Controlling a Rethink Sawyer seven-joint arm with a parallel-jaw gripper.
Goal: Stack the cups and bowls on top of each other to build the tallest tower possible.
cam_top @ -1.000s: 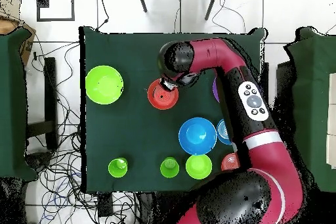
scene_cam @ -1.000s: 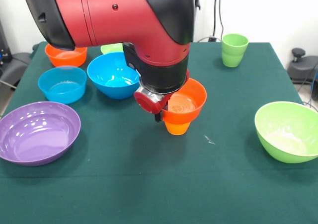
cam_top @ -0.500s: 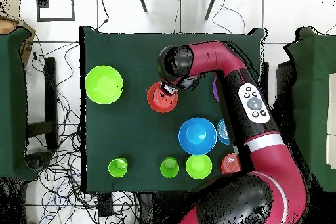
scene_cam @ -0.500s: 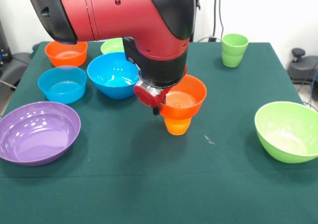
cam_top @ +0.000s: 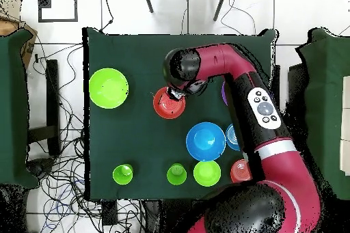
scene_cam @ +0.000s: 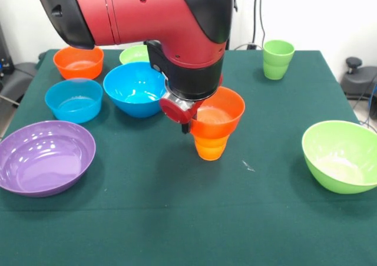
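Observation:
My gripper is shut on the left rim of an orange bowl and holds it, slightly tilted, on top of an orange cup standing at the table's middle. The arm hides most of the gripper. In the overhead view the orange bowl covers the cup, with the gripper at its edge. A green cup stands alone at the far right. A second green cup shows only in the overhead view.
A purple bowl, a light blue bowl, a blue bowl, another orange bowl and a small lime bowl are on the left. A large lime green bowl sits at the right.
The orange bowl has risen a little with the gripper, so more of the orange cup shows beneath it. The cup and the other things have not moved.

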